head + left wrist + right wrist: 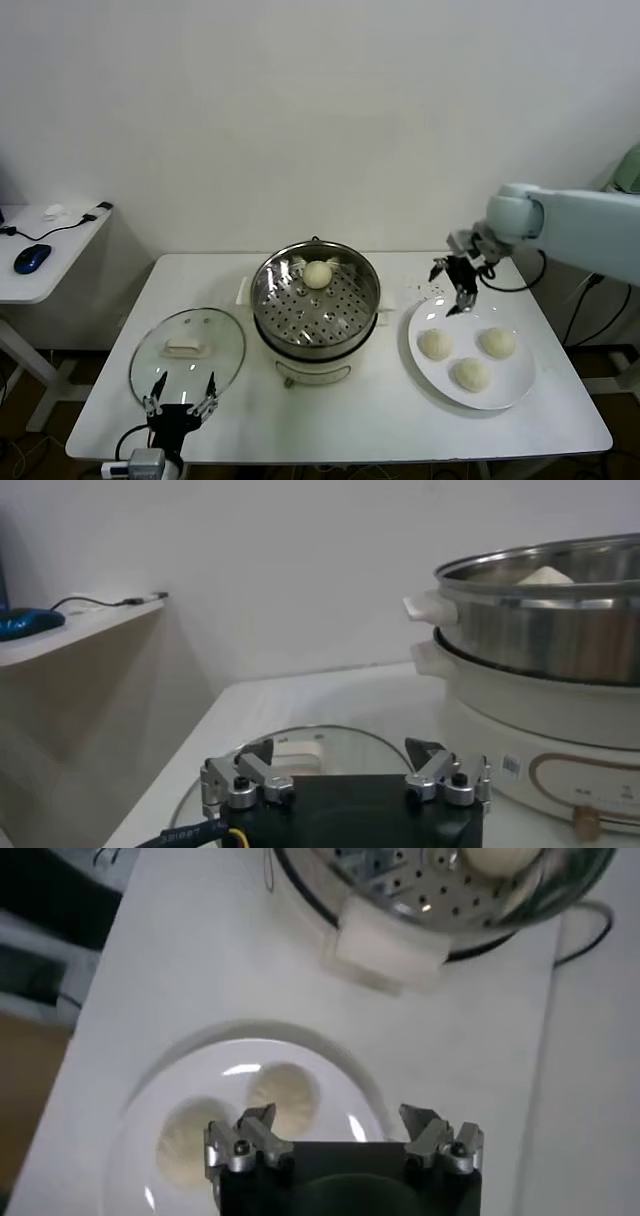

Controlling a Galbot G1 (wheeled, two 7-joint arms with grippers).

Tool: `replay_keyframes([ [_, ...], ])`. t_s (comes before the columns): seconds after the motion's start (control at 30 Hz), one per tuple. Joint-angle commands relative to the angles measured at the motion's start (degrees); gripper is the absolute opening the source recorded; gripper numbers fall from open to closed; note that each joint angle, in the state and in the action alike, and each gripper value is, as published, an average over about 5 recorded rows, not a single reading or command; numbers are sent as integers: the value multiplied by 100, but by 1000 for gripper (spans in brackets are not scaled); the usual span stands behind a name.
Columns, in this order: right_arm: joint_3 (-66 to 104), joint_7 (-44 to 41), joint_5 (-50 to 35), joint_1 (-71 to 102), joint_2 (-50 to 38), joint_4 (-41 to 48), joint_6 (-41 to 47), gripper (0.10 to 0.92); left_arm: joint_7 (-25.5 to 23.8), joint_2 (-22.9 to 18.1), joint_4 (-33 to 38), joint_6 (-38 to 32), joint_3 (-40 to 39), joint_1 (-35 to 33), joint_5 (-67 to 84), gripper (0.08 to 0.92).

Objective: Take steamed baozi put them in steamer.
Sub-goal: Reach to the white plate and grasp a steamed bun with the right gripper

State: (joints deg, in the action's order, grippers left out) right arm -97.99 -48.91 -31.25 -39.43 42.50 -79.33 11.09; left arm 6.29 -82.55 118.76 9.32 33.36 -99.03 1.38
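baozi, small cream-white dough buns: one (pixel 318 274) in the shiny steel steamer (pixel 315 300), three on the flat white plate (pixel 430 375). right gripper (pixel 456 278) hovers spread and empty above the plate; next, likely descend on the nearest bun (pixel 435 344).

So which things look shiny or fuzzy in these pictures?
Head view: bright glints on the steamer rim and the glass lid. Right wrist view: white glare streaks on the plate, and the baozi look soft and fuzzy. Left wrist view: the steamer's steel wall gleams.
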Motion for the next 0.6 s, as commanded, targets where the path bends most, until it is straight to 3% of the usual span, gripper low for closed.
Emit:
replay_keyframes([
  [0.03,889,583,49,1510,-331,127,1105,823,10,-34,-32,-9,8,-15,-23,823],
  [0.6,1246,416,445,2062,298,1051,999,823,50,-130,-85,-73,5,-92,-35,823],
])
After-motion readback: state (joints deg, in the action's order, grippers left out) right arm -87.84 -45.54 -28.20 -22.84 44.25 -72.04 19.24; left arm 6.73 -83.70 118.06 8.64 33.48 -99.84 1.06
